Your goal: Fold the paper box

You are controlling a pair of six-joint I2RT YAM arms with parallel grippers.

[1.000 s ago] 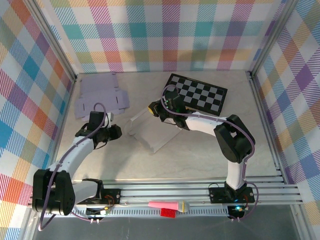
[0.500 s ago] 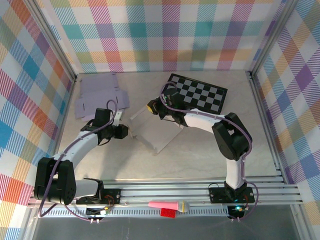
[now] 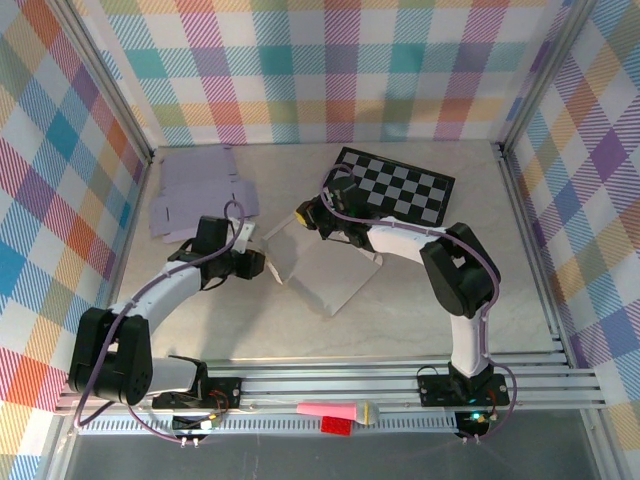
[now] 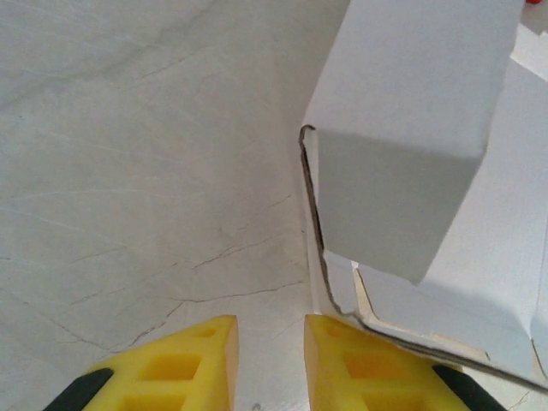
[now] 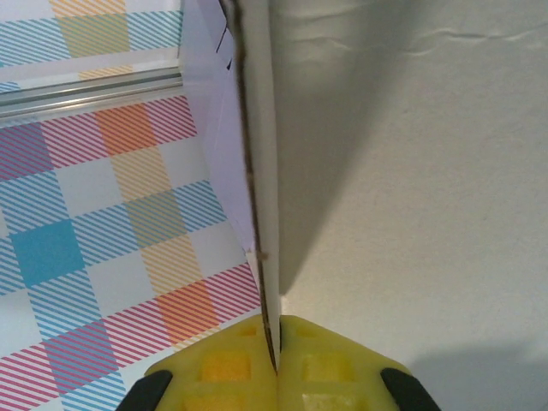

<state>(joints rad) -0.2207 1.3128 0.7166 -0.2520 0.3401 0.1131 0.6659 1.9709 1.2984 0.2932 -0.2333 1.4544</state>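
Pinching box [image 3: 322, 268] (R fingers [image 5: 221, 370]), L fingers [image 4: 181, 370] apart

Sheet [image 3: 198, 195] back left, checkerboard [image 3: 400, 190] back right, paper box [image 3: 320, 272] central, left end effector [image 3: 264, 266] beside its left

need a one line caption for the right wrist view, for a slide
Right gripper, jaws shut on the thin edge of the paper box, seen edge-on against the plaid wall.

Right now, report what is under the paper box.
The paper box rests on the pale table, one edge raised. The surface beneath its panels is covered; anything there cannot be seen.
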